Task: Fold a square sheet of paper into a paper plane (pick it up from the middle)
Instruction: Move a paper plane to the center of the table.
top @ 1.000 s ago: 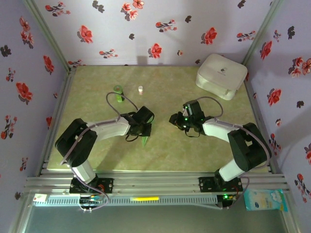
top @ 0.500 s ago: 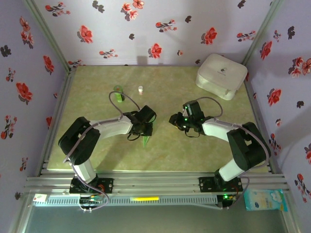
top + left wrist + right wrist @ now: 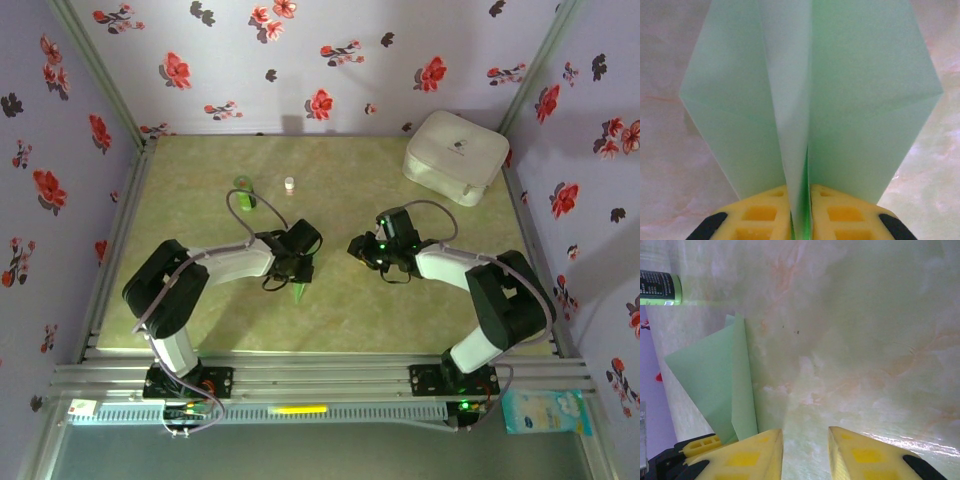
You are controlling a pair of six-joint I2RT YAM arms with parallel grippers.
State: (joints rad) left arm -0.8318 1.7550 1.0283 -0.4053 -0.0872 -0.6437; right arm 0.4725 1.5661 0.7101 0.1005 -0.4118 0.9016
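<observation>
A white case (image 3: pixel 455 155) sits well apart from a green bottle (image 3: pixel 243 187).

The bench (image 3: pixel 400 315) lies open along its near side; the paper plane (image 3: pixel 299 291) sits mid-bench, a green bottle (image 3: pixel 241 184) and small white object (image 3: pixel 289 185) behind it, a white rounded case (image 3: pixel 456 156) far right.

Left arm (image 3: pixel 225 263) jaws seemingly pinching; right arm (image 3: pixel 450 262) jaws parted.

Top view: I get bright, even overhead light; soft short shadows on table (image 3: pixel 200 190), faint dark patch low on far wall (image 3: pixel 300 122). Left wrist: paper plane (image 3: pixel 850 100) very close, soft focus, light glowing through. Right wrist: table mostly sharp, white glare patch close to camera.
</observation>
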